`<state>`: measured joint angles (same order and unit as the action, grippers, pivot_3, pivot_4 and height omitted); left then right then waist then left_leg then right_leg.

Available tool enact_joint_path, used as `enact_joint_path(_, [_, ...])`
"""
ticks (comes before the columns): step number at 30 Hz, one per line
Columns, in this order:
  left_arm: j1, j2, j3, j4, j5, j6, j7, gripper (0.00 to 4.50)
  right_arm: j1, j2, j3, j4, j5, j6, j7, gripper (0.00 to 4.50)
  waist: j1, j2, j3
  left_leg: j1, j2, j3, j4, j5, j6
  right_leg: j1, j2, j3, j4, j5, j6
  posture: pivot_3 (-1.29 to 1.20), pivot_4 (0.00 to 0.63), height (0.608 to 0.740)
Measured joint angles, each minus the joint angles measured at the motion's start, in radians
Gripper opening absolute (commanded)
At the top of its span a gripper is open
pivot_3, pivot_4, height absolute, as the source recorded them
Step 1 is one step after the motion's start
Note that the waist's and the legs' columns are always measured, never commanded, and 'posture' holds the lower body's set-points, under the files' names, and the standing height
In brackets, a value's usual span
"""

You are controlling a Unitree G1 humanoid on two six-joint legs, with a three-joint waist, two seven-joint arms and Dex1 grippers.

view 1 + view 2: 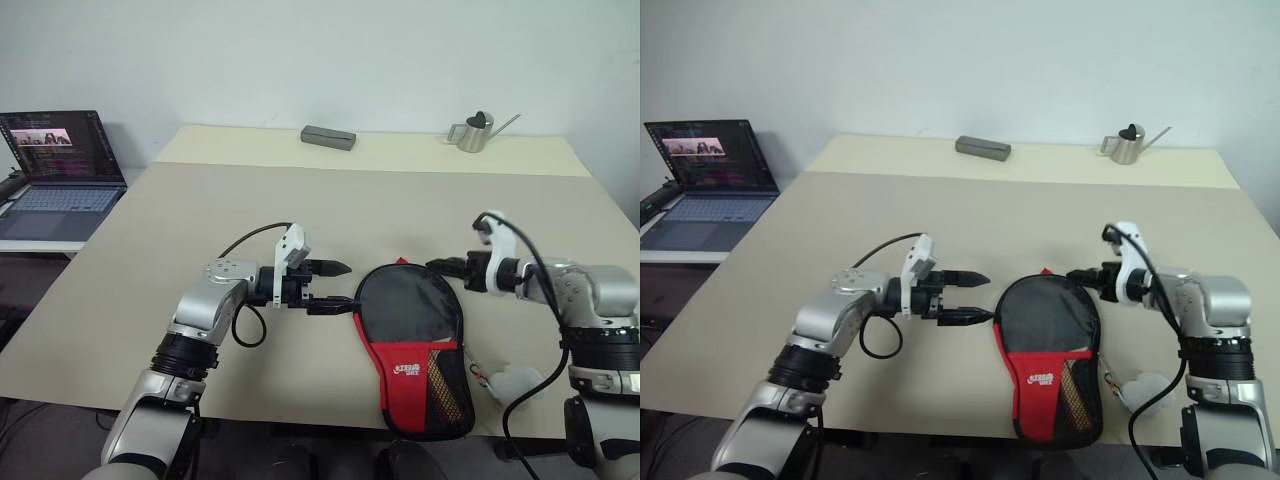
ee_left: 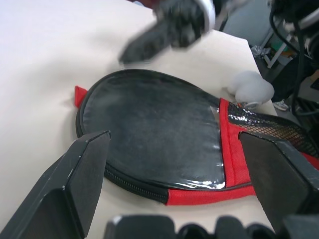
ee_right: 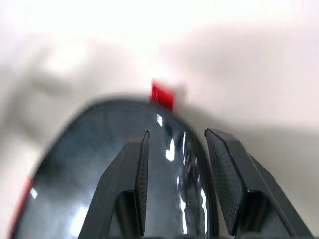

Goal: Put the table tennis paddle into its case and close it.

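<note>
The case [image 1: 413, 345] lies flat at the near table [image 1: 150, 260] edge, red mesh-pocket end nearest, glossy black round end farther, white pom-pom [image 1: 515, 383] beside it, between the left gripper [image 1: 338, 286], fingers spread wide, and the right gripper [image 1: 442, 266], fingers slightly parted, holding nothing.

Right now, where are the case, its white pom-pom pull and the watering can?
case [image 1: 410, 305], left eye view, black round part.
white pom-pom pull [image 1: 515, 382], left eye view, middle of the fluffy ball.
watering can [image 1: 474, 134], left eye view, metal body.
</note>
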<state>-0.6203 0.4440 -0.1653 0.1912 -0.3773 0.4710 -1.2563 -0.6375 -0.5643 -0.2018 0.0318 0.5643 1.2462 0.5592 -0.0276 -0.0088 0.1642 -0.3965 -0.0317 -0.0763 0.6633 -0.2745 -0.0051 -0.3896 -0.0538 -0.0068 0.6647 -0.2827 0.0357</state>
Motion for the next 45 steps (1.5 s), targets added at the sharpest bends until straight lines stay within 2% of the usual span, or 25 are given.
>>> enact_joint_path(4, [-0.019, -0.019, -0.029, 0.02, 0.006, -0.01, -0.02, 4.5, 0.023, -0.053, -0.086, -0.123, 0.072, 0.089, 0.005, 1.99, 0.003, 0.0, 0.0, -0.001, 0.0, -0.002, 0.0, 0.0, 0.0, 0.0, 0.0, 0.0, 0.0, 0.0, 0.0, 0.0, 0.15, 0.74])
enact_joint_path(6, [-0.045, -0.024, -0.039, 0.043, 0.012, -0.026, -0.036, 4.5, 0.075, -0.099, -0.136, -0.192, 0.121, 0.141, 0.023, 2.35, 0.011, 0.0, 0.0, -0.002, 0.0, -0.003, 0.0, 0.0, 0.0, 0.0, 0.0, -0.001, 0.0, 0.0, 0.0, 0.0, 0.15, 0.74])
enact_joint_path(8, [-0.073, -0.029, -0.048, 0.068, 0.025, -0.045, -0.05, 4.5, 0.138, -0.157, -0.165, -0.257, 0.169, 0.182, 0.06, 2.87, 0.018, 0.0, 0.0, -0.002, -0.001, -0.002, 0.0, 0.0, 0.001, 0.0, 0.0, -0.002, 0.0, 0.0, 0.0, 0.0, 0.15, 0.74])
enact_joint_path(12, [-0.12, -0.05, -0.075, 0.119, 0.047, -0.082, -0.087, 4.5, 0.28, -0.277, -0.213, -0.408, 0.265, 0.213, 0.153, 4.26, 0.024, 0.0, 0.0, -0.002, -0.002, -0.001, 0.001, 0.0, 0.001, 0.0, 0.001, -0.002, 0.0, 0.0, 0.001, 0.0, 0.15, 0.74])
enact_joint_path(13, [-0.132, -0.056, -0.085, 0.133, 0.052, -0.094, -0.091, 4.5, 0.32, -0.31, -0.223, -0.444, 0.284, 0.208, 0.178, 4.45, 0.024, 0.0, 0.0, -0.001, -0.002, -0.001, 0.001, 0.0, 0.001, 0.0, 0.001, -0.002, 0.0, 0.0, 0.001, 0.0, 0.15, 0.74])
enact_joint_path(16, [-0.165, -0.083, -0.104, 0.182, 0.084, -0.133, -0.102, 4.5, 0.441, -0.387, -0.269, -0.535, 0.312, 0.194, 0.226, 4.45, 0.025, -0.002, 0.001, -0.001, -0.002, -0.001, 0.001, 0.001, 0.002, 0.001, 0.001, -0.003, 0.0, 0.0, 0.001, 0.0, 0.15, 0.74])
enact_joint_path(23, [-0.228, -0.196, -0.16, 0.266, 0.156, -0.235, -0.093, 4.5, 0.614, -0.396, -0.471, -0.669, 0.441, 0.213, 0.255, 4.45, 0.029, -0.003, 0.002, -0.001, -0.005, -0.002, 0.001, 0.001, 0.003, 0.002, 0.0, -0.003, 0.0, 0.0, 0.004, 0.0, 0.15, 0.74])
enact_joint_path(30, [-0.292, -0.293, -0.207, 0.42, 0.263, -0.358, -0.042, 4.5, 0.784, -0.398, -0.604, -0.715, 0.476, 0.211, 0.242, 4.45, 0.031, -0.004, 0.003, -0.001, -0.007, -0.002, 0.001, 0.002, 0.004, 0.003, -0.001, -0.003, 0.0, 0.0, 0.005, 0.0, 0.15, 0.74])
enact_joint_path(34, [-0.313, -0.334, -0.221, 0.531, 0.322, -0.429, -0.001, 4.5, 0.845, -0.398, -0.651, -0.717, 0.472, 0.193, 0.222, 4.45, 0.03, -0.005, 0.003, -0.001, -0.007, -0.002, 0.001, 0.002, 0.004, 0.003, 0.0, -0.003, 0.0, 0.0, 0.005, 0.0, 0.15, 0.74])
enact_joint_path(41, [-0.314, -0.383, -0.254, 0.644, 0.413, -0.548, 0.047, 4.5, 1.064, -0.397, -0.702, -0.735, 0.401, 0.109, 0.254, 4.45, 0.035, -0.006, 0.003, -0.001, -0.008, -0.002, 0.001, 0.002, 0.004, 0.003, -0.001, -0.002, 0.0, 0.0, 0.007, 0.0, 0.15, 0.74])
enact_joint_path(45, [-0.31, -0.412, -0.262, 0.653, 0.439, -0.592, 0.048, 4.5, 1.09, -0.389, -0.709, -0.731, 0.383, 0.067, 0.256, 4.45, 0.035, -0.006, 0.003, 0.001, -0.008, -0.002, 0.001, 0.002, 0.004, 0.005, -0.001, -0.002, -0.001, 0.0, 0.008, 0.0, 0.15, 0.74])
